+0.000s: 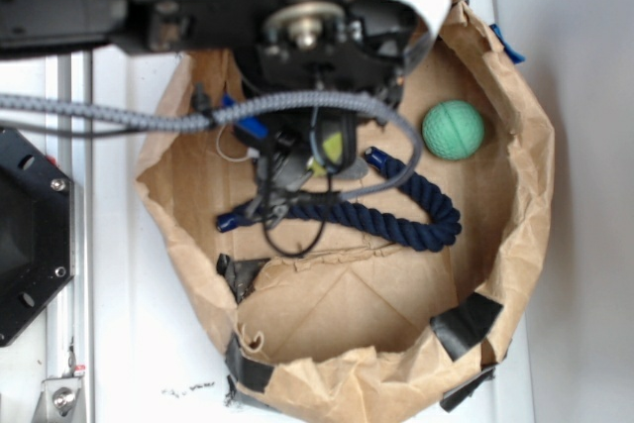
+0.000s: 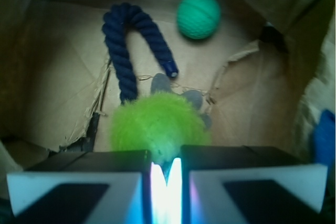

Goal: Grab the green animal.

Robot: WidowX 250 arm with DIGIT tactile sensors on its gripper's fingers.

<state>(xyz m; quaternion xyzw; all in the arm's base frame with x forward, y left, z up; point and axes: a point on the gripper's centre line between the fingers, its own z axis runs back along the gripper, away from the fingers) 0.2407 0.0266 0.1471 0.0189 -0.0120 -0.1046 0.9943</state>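
Observation:
The green animal (image 2: 157,124) is a fuzzy lime plush, filling the middle of the wrist view just beyond my fingers. My gripper (image 2: 166,160) has its jaws drawn nearly together, pinching a tuft of the toy's near edge. From the exterior view only a small yellow-green patch of the green animal (image 1: 332,149) shows under the arm, where the gripper (image 1: 319,160) reaches down inside the brown paper bag (image 1: 515,245). Whether the toy is off the bag floor cannot be told.
A dark blue rope toy (image 2: 123,51) curves right behind the plush, and a teal ribbed ball (image 2: 198,15) lies farther back. Grey plush parts (image 2: 193,98) peek out behind the green toy. The bag's crumpled walls (image 2: 315,66) rise on all sides.

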